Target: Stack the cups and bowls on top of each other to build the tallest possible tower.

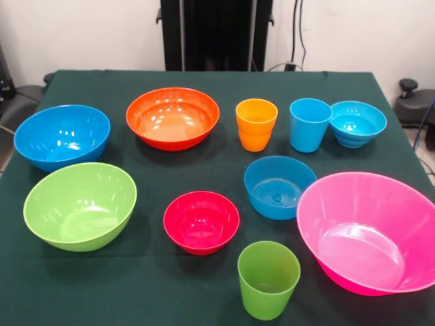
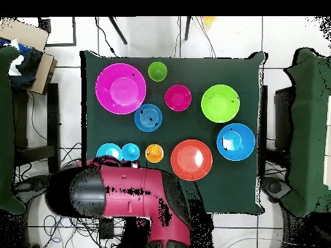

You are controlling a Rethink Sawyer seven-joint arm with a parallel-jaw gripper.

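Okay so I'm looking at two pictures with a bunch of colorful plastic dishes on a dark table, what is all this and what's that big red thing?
Both pictures show one table under a green cloth: one from across it, one from straight above. The big red and black shape in the overhead picture is a robot arm, folded back at the table's edge. Its gripper is open and nothing is held. On the cloth stand three cups, orange, light blue and green, and seven bowls, the largest pink. None are stacked yet; the job is building a tower.
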